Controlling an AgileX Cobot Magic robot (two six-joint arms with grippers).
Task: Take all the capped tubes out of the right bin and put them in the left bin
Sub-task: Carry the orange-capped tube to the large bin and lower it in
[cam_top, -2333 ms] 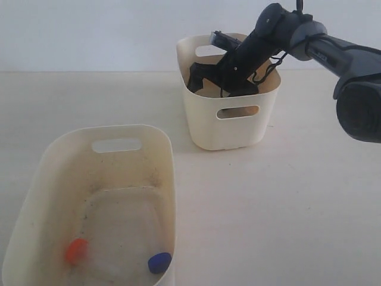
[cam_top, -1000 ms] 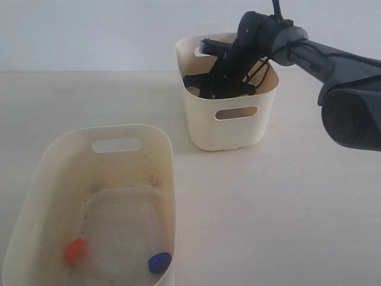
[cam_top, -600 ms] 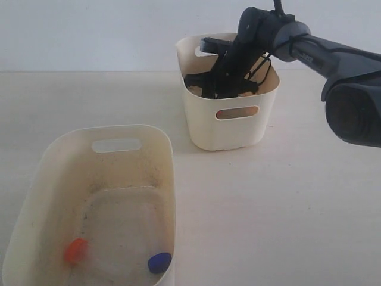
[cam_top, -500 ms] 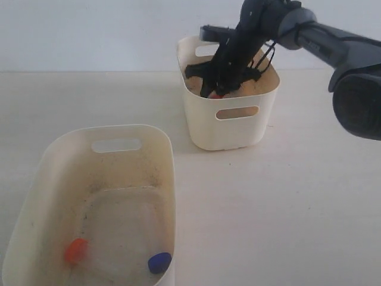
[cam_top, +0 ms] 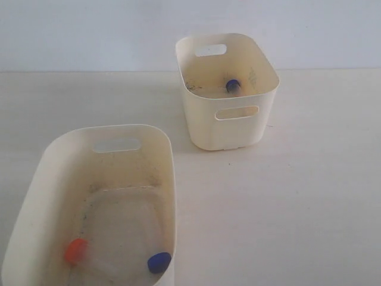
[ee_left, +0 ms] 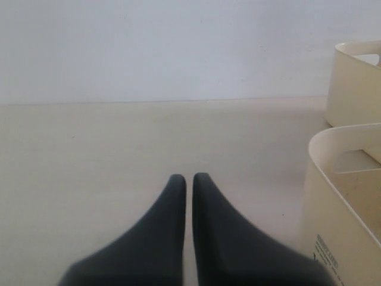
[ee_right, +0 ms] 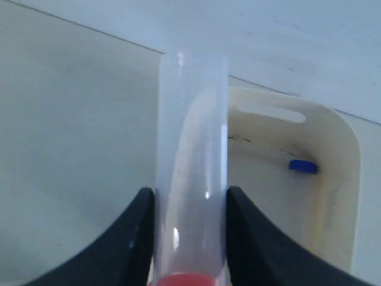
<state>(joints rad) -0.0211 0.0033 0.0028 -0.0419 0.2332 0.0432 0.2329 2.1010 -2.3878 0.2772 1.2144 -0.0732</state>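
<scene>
Evidently the right gripper (ee_right: 190,199) pinches an orange-capped tube (ee_right: 191,143) by its slick wall, above the right bin (ee_right: 352,179). A jolt could drop it short of the left bin (cam_top: 59,149). A blue-capped tube (cam_top: 233,85) lies in the right bin, and the left gripper (ee_left: 189,180) has its fingers pressed together.

The left bin (cam_top: 168,179), wide, cream and speckled dark on its inner walls, stands upright with two clear tubes lying on its floor: an orange-red-capped tube (cam_top: 75,251) near one side wall and a dark-blue-capped tube (cam_top: 159,262) by the opposite wall. The right bin (cam_top: 232,128), narrower and deeper, stands well apart and holds a third tube (cam_top: 232,85), blue-capped, low inside. The fourth tube (ee_right: 191,161), clear with a red cap, sits clamped between the jaws of the right gripper (ee_right: 190,199).
</scene>
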